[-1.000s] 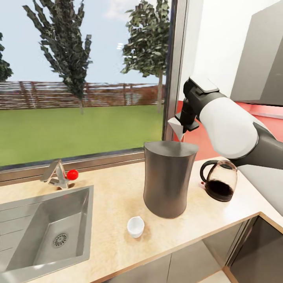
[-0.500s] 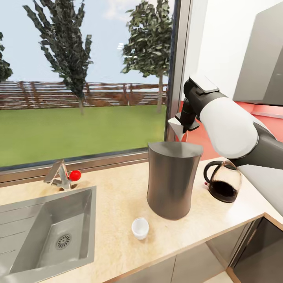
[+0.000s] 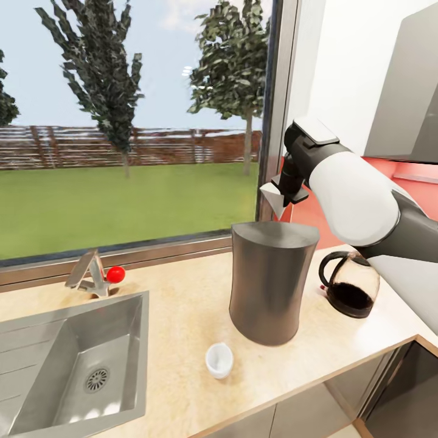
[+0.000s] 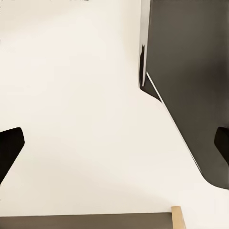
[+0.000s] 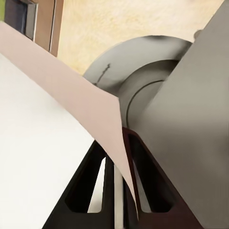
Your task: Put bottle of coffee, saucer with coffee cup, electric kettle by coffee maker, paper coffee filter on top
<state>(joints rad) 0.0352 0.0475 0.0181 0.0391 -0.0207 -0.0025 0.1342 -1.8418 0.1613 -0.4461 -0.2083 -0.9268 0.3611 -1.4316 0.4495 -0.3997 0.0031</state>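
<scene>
Only the view shifted: one coffee maker (image 3: 271, 280), one coffee cup (image 3: 219, 359), one electric kettle (image 3: 350, 285).

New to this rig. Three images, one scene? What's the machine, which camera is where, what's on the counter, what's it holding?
One moment, three cameras, rendered in a simulator. The machine is a wheeled two-armed robot driven by a person.

The head view looks down on a beige countertop with a steel sink. On it stand the tall grey coffee maker, the glass electric kettle beside it and a small white coffee cup in front.

The right gripper is shut on a white paper coffee filter, held just above the coffee maker. The right wrist view looks along those fingers at the filter.

The left wrist view shows the left gripper's two dark fingertips, wide apart, holding nothing.
</scene>
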